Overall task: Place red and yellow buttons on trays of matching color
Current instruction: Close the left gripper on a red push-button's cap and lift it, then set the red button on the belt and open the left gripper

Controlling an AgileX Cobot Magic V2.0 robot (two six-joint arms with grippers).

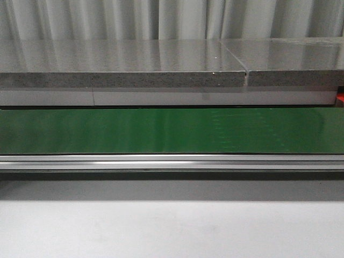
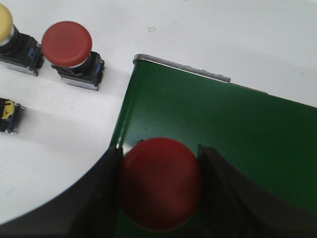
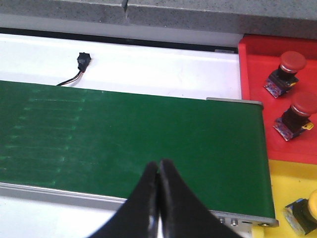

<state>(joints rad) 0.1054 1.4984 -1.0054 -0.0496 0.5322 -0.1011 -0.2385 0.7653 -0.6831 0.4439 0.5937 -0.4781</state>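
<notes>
A green conveyor belt point(image 1: 172, 130) spans the white table point(image 1: 172, 228), bare across its width. Red tray point(image 3: 257, 94) holding two red buttons point(image 3: 287, 72) sits past the belt's end. Left pincer point(image 2: 159, 186) grips a red button point(image 2: 159, 183) over the belt's corner — right pincer point(image 3: 158, 171) is closed, empty.

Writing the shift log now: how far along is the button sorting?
Done: two red buttons sit on the red tray, one yellow button on the yellow tray. In hand: the left gripper holds a red button over the green belt. The right gripper is shut, empty. Left: a red, a yellow and a third button, only its black base in view, wait on the table.
</notes>
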